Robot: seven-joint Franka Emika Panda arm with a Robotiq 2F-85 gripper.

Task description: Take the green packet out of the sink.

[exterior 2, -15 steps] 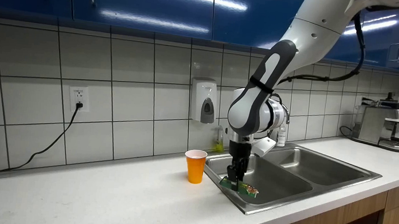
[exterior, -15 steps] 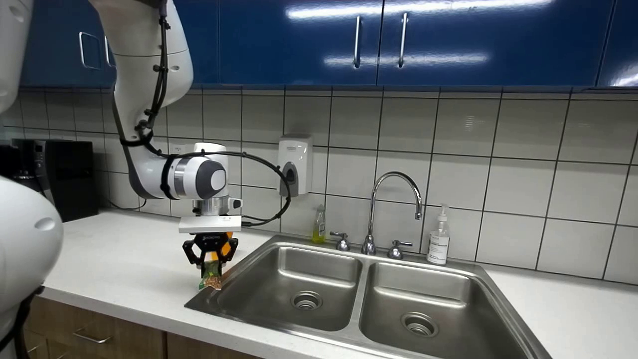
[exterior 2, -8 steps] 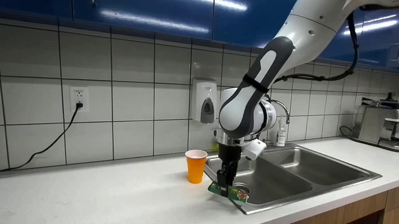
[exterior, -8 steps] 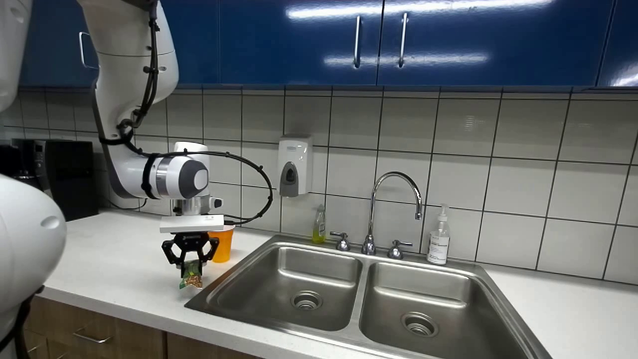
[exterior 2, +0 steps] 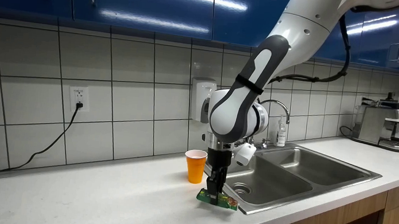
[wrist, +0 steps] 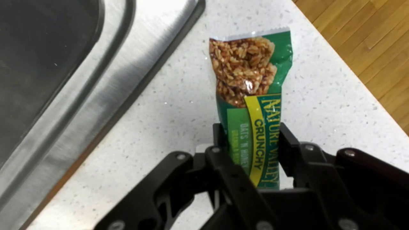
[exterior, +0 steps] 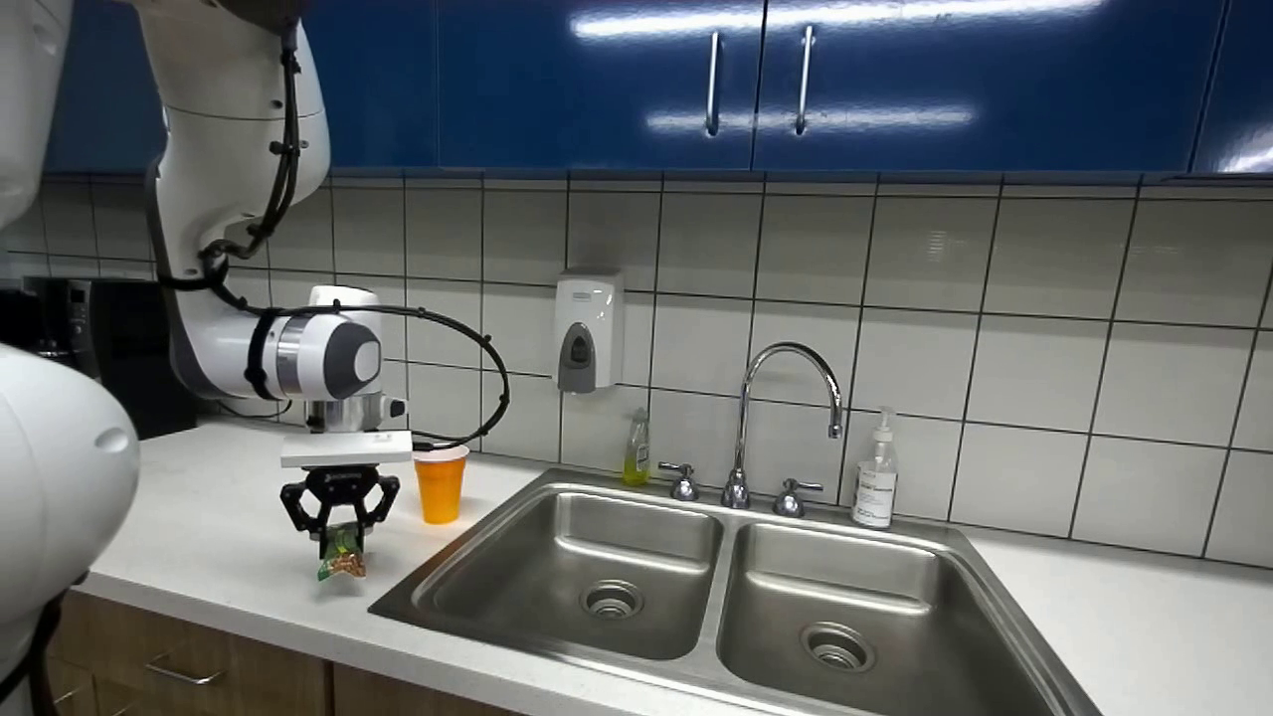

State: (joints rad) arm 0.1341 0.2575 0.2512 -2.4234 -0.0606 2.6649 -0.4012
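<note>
The green packet is a granola bar wrapper with a picture of oats; it shows in both exterior views (exterior: 344,565) (exterior 2: 227,201) and in the wrist view (wrist: 246,70). My gripper (exterior: 342,542) is shut on its middle, with a finger on each long side, as the wrist view shows (wrist: 250,140). The packet is held level, a little above the white counter, with a faint shadow under it. It is beside the outer edge of the steel sink (exterior: 410,597), outside the basin. The packet's rear end is hidden by the gripper in the wrist view.
An orange cup (exterior: 441,485) stands on the counter (exterior 2: 106,204) close behind the gripper, near the sink's rim (exterior 2: 248,209). The faucet (exterior: 741,428), a yellow soap bottle (exterior: 636,452) and a white pump bottle (exterior: 875,482) stand behind the sink. The counter's front edge (wrist: 343,59) is near.
My gripper has carried the packet from over the sink's edge sideways to over the counter, away from the sink. It stays shut on the packet. The cup has not moved.
</note>
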